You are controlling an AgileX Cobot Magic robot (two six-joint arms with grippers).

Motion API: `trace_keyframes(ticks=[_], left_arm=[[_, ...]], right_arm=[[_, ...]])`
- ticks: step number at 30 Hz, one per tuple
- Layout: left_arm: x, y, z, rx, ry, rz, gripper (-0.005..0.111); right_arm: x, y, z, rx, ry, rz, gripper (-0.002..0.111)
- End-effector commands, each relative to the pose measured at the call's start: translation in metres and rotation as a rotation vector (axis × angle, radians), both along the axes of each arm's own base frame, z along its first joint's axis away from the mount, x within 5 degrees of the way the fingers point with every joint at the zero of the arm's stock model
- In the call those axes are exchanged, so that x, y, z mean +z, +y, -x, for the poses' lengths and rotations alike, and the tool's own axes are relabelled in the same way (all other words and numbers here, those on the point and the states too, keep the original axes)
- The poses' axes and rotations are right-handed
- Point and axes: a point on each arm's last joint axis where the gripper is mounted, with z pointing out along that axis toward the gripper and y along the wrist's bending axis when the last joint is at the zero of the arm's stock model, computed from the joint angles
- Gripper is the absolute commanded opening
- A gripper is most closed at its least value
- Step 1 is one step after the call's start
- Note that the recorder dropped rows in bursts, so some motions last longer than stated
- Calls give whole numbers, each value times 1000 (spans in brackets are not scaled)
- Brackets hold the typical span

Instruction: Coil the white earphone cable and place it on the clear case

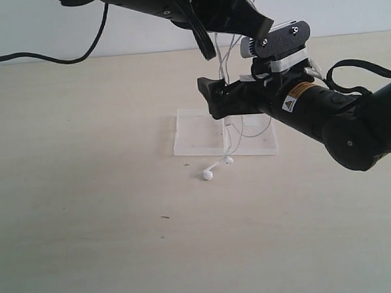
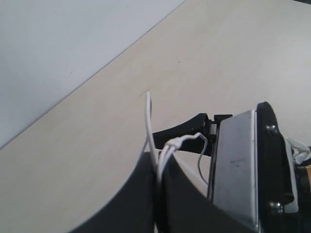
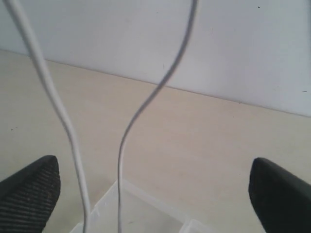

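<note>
over the middle of the table [image 1: 86, 191], the left gripper [image 2: 157, 187] is seen clenched on the white earphone cable [image 1: 224, 56], several strands pinched between its shut jaws and held high. from that pinch the cable is hung nearly straight down, long axis upright, with the earbuds [image 1: 208, 175] laid on the table just off the near edge of the clear case [image 1: 195, 133]. the right gripper [image 3: 155, 191] is spread wide, nothing gripped, and two hanging strands are framed between its fingers. its arm is stretched in almost level from the table's right side, closest to the strands below the pinch.
</note>
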Motion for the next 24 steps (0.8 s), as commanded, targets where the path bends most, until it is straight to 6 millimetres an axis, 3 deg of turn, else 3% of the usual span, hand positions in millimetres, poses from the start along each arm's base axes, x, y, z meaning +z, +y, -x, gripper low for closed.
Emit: trace_keyframes(ticks=[1,6,9,19,24], left_arm=[[6,-1,2,-8,-17,15,0],[7,-1,2,-9,-24,21,0],[7,-1,2,-9,-24,21,0],[7,-1,2,-9,-24,21,0],[7,-1,2,-9,-24,21,0]], right_arm=[[3,2,-2,4,-27,-9,102],[3,3,-2,9,-26,-5,101],[3,3,-2,9,-30,-7,93],[3,3,-2,9,-34,-9,38],[0,2,-1,22,-24,48,1]])
